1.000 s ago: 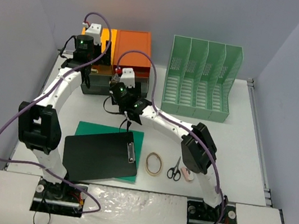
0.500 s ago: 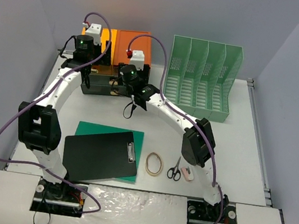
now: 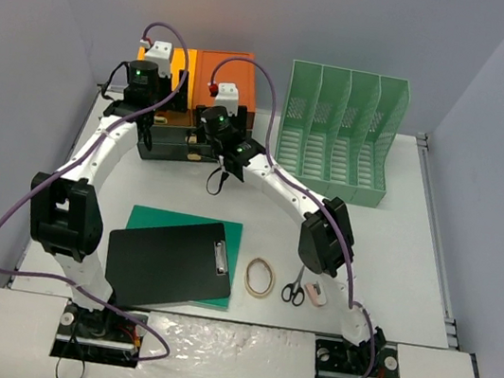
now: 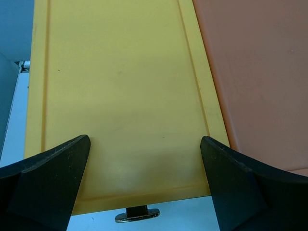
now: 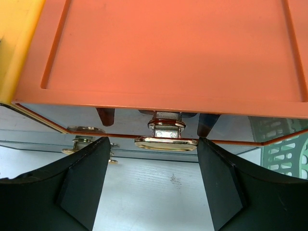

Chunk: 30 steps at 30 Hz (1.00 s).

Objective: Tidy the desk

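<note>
Early stage: flat black clipboard (image 3: 170, 262), tan ring (image 3: 259, 277), black-handled scissors (image 3: 294, 287) and pink eraser (image 3: 316, 295) are lying loose on the flat white desk (image 3: 397, 241); left gripper (image 4: 145, 163) and right gripper (image 5: 154, 144) are hovering released at the orange-topped drawer unit (image 3: 228, 70)

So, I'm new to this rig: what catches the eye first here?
The left end effector and right end effector, both open, are at the yellow-and-orange drawer unit at the back left, the right one straddling a gold handle. A green file rack stands back right; a black clipboard lies front left.
</note>
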{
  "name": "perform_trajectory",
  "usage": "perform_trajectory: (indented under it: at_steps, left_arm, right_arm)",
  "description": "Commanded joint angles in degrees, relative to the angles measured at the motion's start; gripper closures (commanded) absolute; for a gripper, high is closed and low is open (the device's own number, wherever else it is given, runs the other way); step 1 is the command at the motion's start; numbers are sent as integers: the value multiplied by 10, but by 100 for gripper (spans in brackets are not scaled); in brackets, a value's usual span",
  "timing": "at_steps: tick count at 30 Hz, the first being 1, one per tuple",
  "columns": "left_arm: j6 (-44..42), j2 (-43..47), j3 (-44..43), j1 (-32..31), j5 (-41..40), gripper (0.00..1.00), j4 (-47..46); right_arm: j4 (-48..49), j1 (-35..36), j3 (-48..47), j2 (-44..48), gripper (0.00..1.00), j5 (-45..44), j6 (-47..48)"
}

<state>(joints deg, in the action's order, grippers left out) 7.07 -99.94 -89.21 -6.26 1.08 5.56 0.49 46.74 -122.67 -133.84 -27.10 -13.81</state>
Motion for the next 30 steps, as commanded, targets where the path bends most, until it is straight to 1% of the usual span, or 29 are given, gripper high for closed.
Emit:
perform_trajectory:
  at_steps: [1, 9, 11, 13, 19, 23, 30]
  left_arm:
    - [-9, -11, 27, 0, 3, 3, 129]
    - [-10, -15, 25, 0, 1, 3, 131]
    - [-10, -16, 23, 0, 1, 3, 130]
    - [-10, -17, 22, 0, 1, 3, 131]
    - [-9, -18, 21, 0, 0, 3, 131]
    - [-9, -18, 21, -1, 0, 3, 132]
    - [-10, -15, 26, 1, -6, 3, 130]
  right_arm:
    - [58, -10, -19, 33, 30, 5, 12]
    - [35, 23, 84, 134, 29, 6, -15]
    - [32, 29, 90, 154, 29, 9, -16]
    - [29, 33, 86, 169, 29, 10, -16]
    - [18, 35, 29, 184, 29, 0, 8]
    - [18, 30, -2, 168, 29, -5, 22]
    - [30, 17, -26, 123, 29, 16, 29]
